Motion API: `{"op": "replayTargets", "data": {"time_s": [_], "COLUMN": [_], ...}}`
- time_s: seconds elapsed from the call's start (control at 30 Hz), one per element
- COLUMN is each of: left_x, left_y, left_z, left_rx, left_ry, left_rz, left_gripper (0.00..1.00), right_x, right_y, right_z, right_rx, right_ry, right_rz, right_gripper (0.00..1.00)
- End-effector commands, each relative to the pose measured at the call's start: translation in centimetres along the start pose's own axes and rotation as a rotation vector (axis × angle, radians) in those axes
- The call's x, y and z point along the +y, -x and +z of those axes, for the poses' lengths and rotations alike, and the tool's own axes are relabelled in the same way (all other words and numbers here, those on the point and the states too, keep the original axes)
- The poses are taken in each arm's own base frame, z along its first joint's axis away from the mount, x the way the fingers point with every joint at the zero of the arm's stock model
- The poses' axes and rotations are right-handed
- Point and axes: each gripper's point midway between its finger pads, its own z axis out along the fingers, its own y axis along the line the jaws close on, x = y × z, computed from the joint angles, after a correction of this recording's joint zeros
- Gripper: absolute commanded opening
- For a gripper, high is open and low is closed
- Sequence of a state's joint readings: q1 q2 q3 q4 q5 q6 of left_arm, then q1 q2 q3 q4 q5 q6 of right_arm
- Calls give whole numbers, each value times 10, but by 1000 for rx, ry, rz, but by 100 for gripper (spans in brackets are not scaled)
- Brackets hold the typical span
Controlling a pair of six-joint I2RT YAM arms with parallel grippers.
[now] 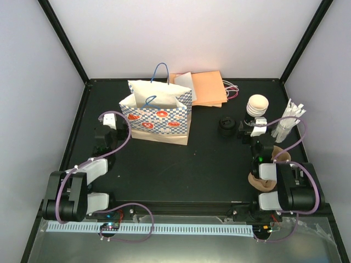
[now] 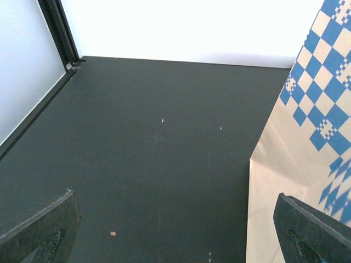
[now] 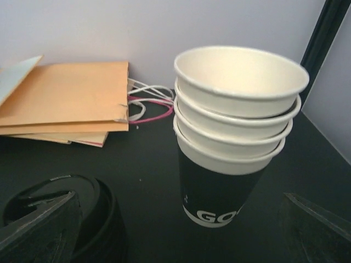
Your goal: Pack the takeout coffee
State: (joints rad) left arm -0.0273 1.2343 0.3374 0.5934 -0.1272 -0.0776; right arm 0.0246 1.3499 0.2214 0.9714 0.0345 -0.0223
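Observation:
A takeout coffee, meaning a single lidded cup, is out of view. A stack of nested cream-rimmed cups [image 3: 236, 126] with a black base stands at the right [image 1: 256, 106]. A low black pile topped by a round lid [image 3: 82, 219] sits to its left [image 1: 226, 127]. My right gripper [image 3: 178, 230] is open just short of the cup stack, which lies ahead between its fingers untouched [image 1: 253, 128]. The blue-checked paper bag [image 1: 157, 116] stands open mid-table. My left gripper [image 2: 175, 235] is open and empty beside the bag's left wall [image 2: 307, 142], low over the table [image 1: 108, 121].
Flat orange paper bags [image 1: 201, 87] lie at the back, with looped handles [image 3: 148, 104]. White wrapped sticks [image 1: 288, 123] stand at the far right. A brown pulp carrier [image 1: 262, 178] lies under the right arm. Black frame posts edge the table.

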Motion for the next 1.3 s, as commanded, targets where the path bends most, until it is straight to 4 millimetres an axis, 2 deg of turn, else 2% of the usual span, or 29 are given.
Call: {"op": "replayTargets", "data": {"time_s": [0.0, 0.07, 0.2, 0.33, 0.7, 0.87, 1.27], "left_x": [-2, -2, -4, -5, -6, -21, -21], "left_y": [35, 41, 27, 28, 27, 25, 24], "left_z": [10, 11, 20, 21, 20, 17, 17], "left_rx": [-86, -104, -103, -98, -102, -122, -116], "left_ry": [4, 6, -6, -11, -15, -106, -105], "left_rz": [36, 54, 75, 75, 77, 124, 122], "left_gripper": [99, 99, 99, 99, 99, 99, 99], "right_x": [-4, -4, -4, -5, -4, -4, -4], "right_y": [19, 19, 21, 20, 20, 20, 20], "right_z": [9, 15, 15, 15, 15, 15, 16], "right_rx": [-72, -48, -53, -50, -50, -50, -47], "right_ry": [4, 8, 8, 7, 8, 8, 8], "right_rz": [34, 37, 36, 36, 36, 35, 32], "right_gripper": [100, 100, 100, 100, 100, 100, 100]}}
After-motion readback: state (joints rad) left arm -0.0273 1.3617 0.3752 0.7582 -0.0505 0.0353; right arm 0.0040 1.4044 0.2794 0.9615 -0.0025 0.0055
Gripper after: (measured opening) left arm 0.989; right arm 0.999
